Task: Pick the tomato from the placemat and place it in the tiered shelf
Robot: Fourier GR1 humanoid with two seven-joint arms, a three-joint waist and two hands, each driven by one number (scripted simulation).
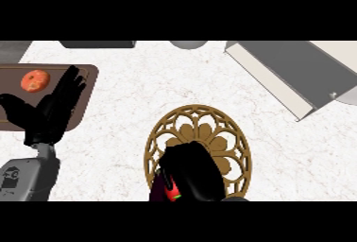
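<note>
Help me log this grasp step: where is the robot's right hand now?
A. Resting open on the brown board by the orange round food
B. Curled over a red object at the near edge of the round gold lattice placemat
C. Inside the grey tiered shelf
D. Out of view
B: the black right hand has its fingers curled round the red tomato at the near edge of the round gold lattice placemat.

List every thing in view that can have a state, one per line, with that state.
Left robot hand: open, fingers straight, over the brown tray.
Right robot hand: curled round the tomato.
Tomato: gripped, mostly hidden, at the placemat's near edge.
Placemat: flat on the counter.
Tiered shelf: holds nothing visible.
Donut: lying on the brown tray.
</note>
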